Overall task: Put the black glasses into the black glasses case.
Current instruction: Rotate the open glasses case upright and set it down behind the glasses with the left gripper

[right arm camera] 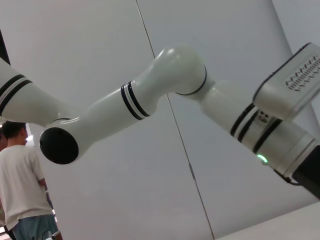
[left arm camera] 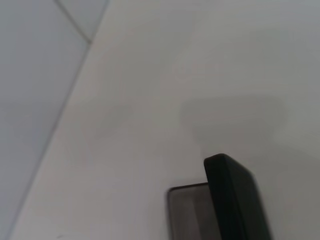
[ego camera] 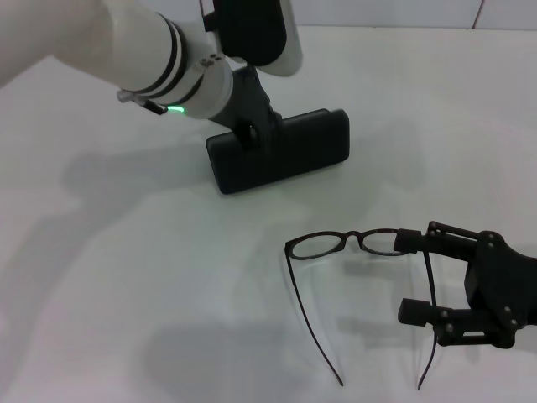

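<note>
The black glasses (ego camera: 334, 243) lie unfolded on the white table at the front right, with both temple arms pointing toward the near edge. My right gripper (ego camera: 412, 277) is open well above the table. In the head view one finger is by the right lens's outer end, the other nearer me, and the right temple arm runs between them. The black glasses case (ego camera: 281, 153) lies farther back at centre. My left gripper (ego camera: 249, 133) is down on its left part. In the left wrist view the case's black lid (left arm camera: 235, 200) stands raised over the grey lining (left arm camera: 187, 212).
The white table (ego camera: 126, 277) stretches around both objects. The left arm (ego camera: 159, 59) crosses the back left above the table. In the right wrist view, a person (right arm camera: 22, 190) stands far behind that arm, near a grey wall.
</note>
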